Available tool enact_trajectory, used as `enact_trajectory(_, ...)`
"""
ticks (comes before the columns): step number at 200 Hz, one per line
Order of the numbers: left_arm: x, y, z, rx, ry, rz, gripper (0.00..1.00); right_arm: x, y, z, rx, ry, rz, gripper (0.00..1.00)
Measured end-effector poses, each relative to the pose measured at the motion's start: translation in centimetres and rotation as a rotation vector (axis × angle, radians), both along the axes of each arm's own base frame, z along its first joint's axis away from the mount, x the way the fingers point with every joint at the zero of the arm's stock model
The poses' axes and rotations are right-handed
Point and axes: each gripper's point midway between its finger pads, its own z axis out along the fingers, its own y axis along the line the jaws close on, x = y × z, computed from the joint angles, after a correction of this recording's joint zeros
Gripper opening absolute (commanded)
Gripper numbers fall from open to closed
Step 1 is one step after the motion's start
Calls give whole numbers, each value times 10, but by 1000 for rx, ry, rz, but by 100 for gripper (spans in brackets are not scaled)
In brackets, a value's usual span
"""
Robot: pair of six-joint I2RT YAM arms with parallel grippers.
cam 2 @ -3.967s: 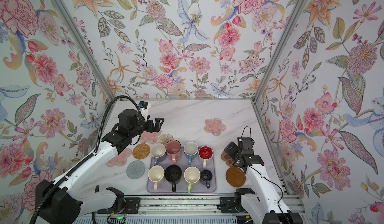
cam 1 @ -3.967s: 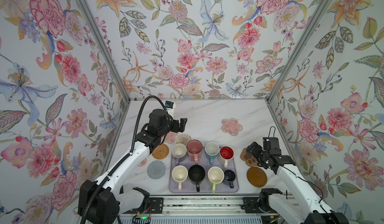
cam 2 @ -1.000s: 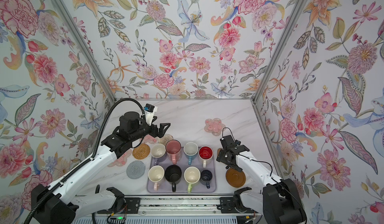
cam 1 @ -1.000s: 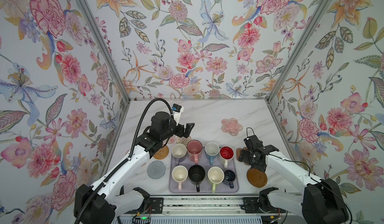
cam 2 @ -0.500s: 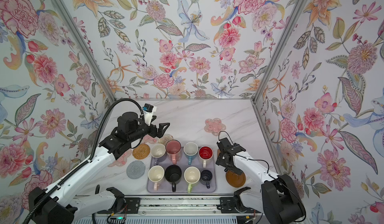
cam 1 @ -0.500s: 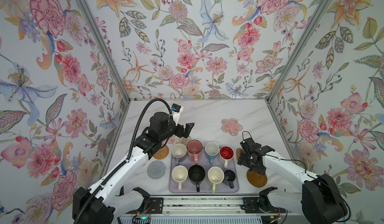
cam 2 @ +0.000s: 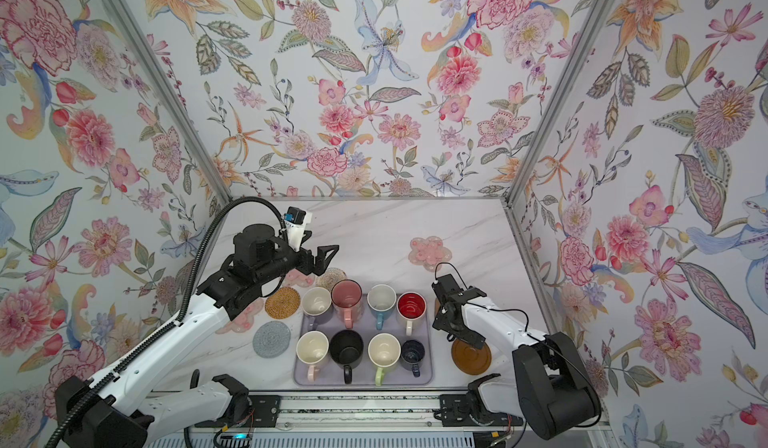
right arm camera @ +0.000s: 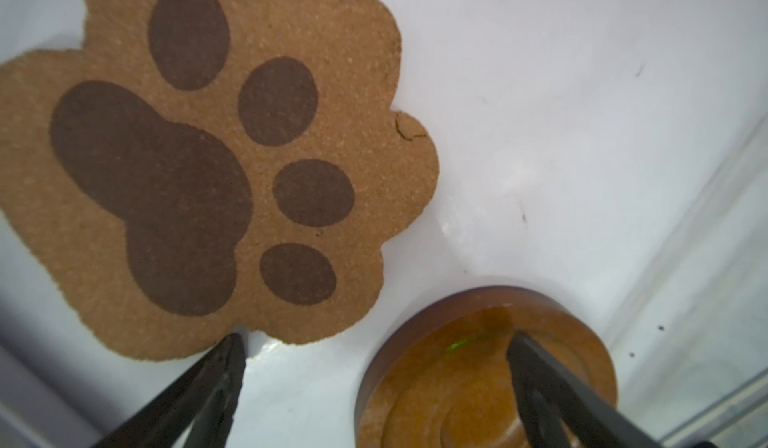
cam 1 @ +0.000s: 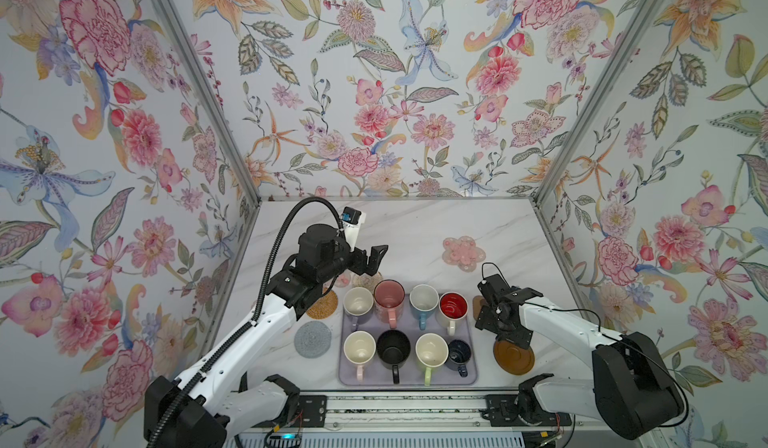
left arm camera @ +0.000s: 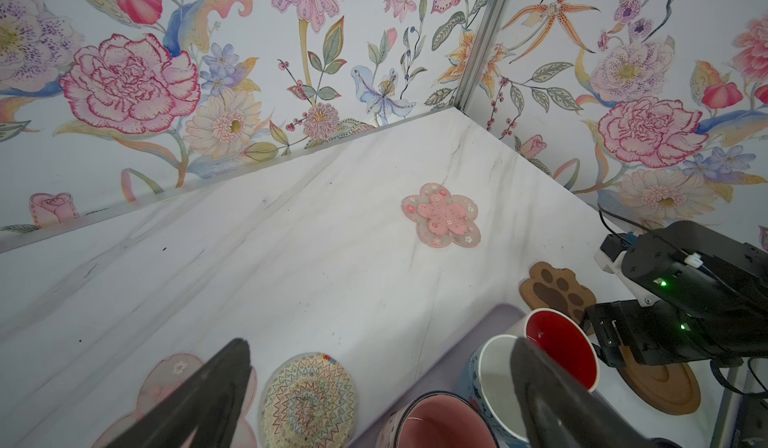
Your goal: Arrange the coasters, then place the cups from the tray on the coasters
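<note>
Top view of marble table (cam 2: pixel 374 234). Lavender tray (cam 2: pixel 361 380) at front centre holds eight cups (cam 2: pixel 346 351) in two rows of four, handles toward front edge. Left of tray: tan rattan coaster (cam 2: pixel 283 302), grey knitted coaster (cam 2: pixel 272 339). Beige woven coaster (cam 2: pixel 331 277) behind tray, under left gripper (cam 2: pixel 327 260). Pink flower coaster (cam 2: pixel 430 250) apart, farther back. Right gripper (cam 2: pixel 465 339) low beside tray's right rim, over far edge of brown disc coaster (cam 2: pixel 471 358).

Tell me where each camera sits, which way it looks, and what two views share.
Top views: high over the front rail, looking down toward the back wall; tray, left arm, right arm.
Left wrist: above the table, facing the far right corner, pink flower coaster; open jaws.
Right wrist: low, looking down at the paw coaster; open jaws.
Both wrist views show the brown disc.
</note>
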Motion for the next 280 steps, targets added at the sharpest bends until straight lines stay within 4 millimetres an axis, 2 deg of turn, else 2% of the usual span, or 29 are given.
enact_trajectory(89,3,4,0,18,-14,20,99,51,-26,0,1,-31,-30,99)
enact_trajectory(137,3,5,0,20,-15,25,99,80,-32,2,20,-49,-4,99)
enact_trajectory(162,3,5,0,21,-15,26,99,90,-31,12,56,-98,-8,99)
enact_trajectory(187,4,4,-2,23,-11,25,99,99,-25,38,127,-212,-31,99)
enact_trajectory(203,4,4,-3,25,-8,25,99,100,-21,52,182,-296,-53,99)
enact_trajectory(218,5,3,-4,26,-5,25,99,97,-16,56,228,-343,-76,99)
enact_trajectory(249,6,3,-6,29,0,25,99,86,-12,45,282,-346,-124,99)
enact_trajectory(280,5,3,-7,31,3,25,99,84,-7,36,331,-349,-164,99)
